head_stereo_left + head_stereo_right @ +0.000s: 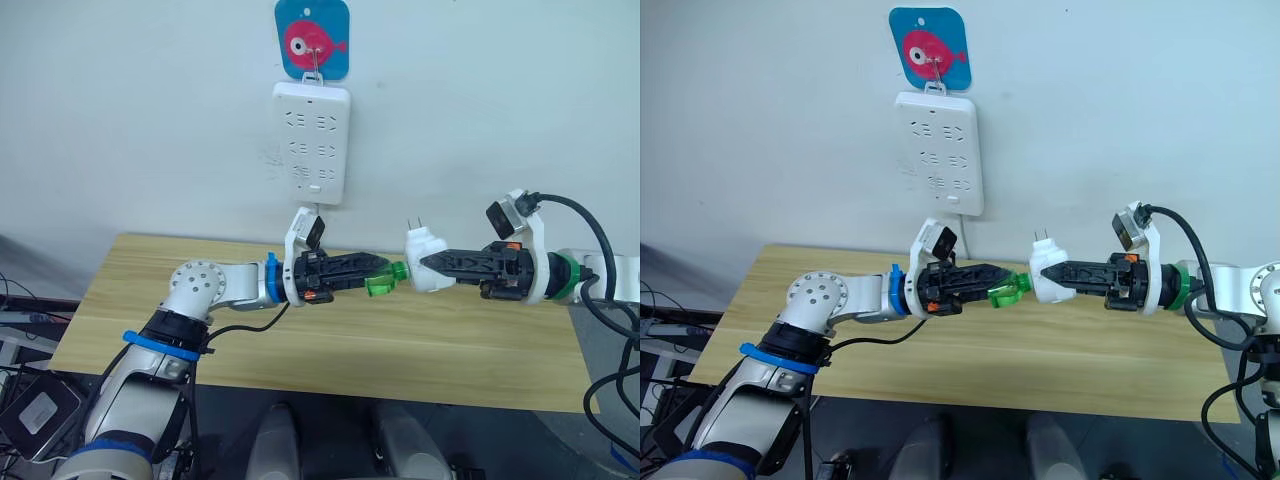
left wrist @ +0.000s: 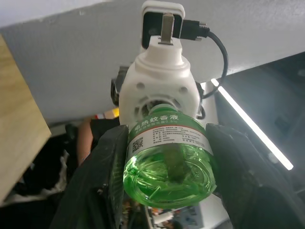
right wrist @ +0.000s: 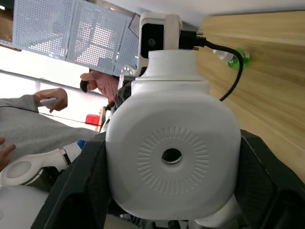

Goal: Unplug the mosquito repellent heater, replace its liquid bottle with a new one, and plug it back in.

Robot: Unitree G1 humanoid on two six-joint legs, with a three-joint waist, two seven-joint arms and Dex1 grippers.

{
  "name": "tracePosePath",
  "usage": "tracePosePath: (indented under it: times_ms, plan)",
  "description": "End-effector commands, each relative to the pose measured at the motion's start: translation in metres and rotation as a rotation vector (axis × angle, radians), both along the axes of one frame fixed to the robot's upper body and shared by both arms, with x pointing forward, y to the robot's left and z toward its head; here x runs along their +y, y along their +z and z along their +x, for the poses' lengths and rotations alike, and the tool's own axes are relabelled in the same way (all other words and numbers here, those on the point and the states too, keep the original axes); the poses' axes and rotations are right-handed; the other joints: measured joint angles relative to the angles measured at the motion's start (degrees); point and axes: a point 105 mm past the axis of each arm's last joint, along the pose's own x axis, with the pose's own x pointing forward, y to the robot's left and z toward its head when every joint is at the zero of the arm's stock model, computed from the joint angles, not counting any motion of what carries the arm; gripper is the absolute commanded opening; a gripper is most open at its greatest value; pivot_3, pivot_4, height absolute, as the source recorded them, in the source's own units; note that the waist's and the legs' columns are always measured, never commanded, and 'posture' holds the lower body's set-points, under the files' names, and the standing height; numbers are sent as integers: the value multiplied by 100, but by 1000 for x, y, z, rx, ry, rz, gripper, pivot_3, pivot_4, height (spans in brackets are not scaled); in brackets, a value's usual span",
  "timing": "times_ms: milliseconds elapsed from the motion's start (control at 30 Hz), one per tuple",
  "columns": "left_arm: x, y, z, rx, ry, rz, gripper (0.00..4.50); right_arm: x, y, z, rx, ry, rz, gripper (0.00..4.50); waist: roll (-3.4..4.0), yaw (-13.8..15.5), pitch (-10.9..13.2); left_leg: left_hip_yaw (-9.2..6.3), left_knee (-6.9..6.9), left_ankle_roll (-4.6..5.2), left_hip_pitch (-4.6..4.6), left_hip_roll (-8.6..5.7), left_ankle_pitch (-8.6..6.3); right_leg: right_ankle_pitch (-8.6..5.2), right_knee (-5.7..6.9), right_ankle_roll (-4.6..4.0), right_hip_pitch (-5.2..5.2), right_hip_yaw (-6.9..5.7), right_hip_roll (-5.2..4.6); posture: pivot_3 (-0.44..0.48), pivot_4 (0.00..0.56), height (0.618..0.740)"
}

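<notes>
Above the middle of the table my right gripper (image 1: 428, 266) is shut on the white mosquito repellent heater (image 1: 424, 247), whose plug prongs point up. My left gripper (image 1: 386, 278) is shut on its liquid bottle (image 1: 381, 284), a small green one held level. The bottle's neck sits in the heater's round opening (image 2: 159, 102). In the left wrist view the bottle (image 2: 169, 157) shows between my two black fingers. The heater's dimpled face (image 3: 171, 157) shows in the right wrist view. The new one (image 3: 232, 56), green with a whitish cap, lies on the table behind the heater.
A white power strip (image 1: 311, 143) hangs on the wall above the table's back edge, under a blue fish hook (image 1: 312, 38). The wooden table (image 1: 300, 340) spreads below both arms. A person's hand (image 3: 50, 98) and grey sleeve show in the right wrist view.
</notes>
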Motion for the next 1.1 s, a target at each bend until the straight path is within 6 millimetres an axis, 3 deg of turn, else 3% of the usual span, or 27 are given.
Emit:
tracePosePath:
  times_ms: [33,200,333,400,500,600,900,1100]
  plan:
    - [8,7,-6,-25,-15,-23,2239,-10,6,7,-25,-51,-20,2983,0,6,0,0,1,0,0,0,0,-1,0,1,0,0,0,-94,242,740]
    - [17,1,-7,-15,13,-4,2239,-26,8,21,-26,-142,-30,2983,0,7,0,7,2,-1,1,-1,0,-3,0,5,0,7,-1,-88,242,740]
    - [28,-6,-13,-20,22,38,2239,-55,-9,39,-15,-291,-161,2983,0,16,0,9,-3,0,0,-1,0,-2,-7,3,-1,7,-1,-80,241,740]
    - [34,-11,-14,-12,43,61,2239,-73,-38,48,-29,-373,-378,2983,0,13,0,11,-4,0,0,-1,0,-1,-8,3,-4,8,-3,-78,240,740]
    - [39,-17,-19,-9,54,84,2239,-120,-94,61,-66,-525,-846,2983,0,15,0,11,-4,0,2,0,0,-8,-9,15,-6,7,-3,-74,239,740]
    - [39,-19,-22,-17,52,91,2239,-152,-114,66,-100,-623,-1064,2983,1,25,1,15,-3,-1,0,-4,0,-9,-8,17,-8,12,-7,-58,240,740]
    - [36,-19,-20,-43,80,97,2239,-159,-157,40,92,-685,-1125,2983,3,66,2,21,-5,-2,1,-6,0,-1,-5,3,-6,16,-13,-29,243,740]
    - [37,-20,-22,-53,81,111,2239,-161,-166,35,127,-708,-1123,2983,3,111,2,23,-3,-3,1,-9,1,-2,-5,5,-5,18,-15,-28,243,740]
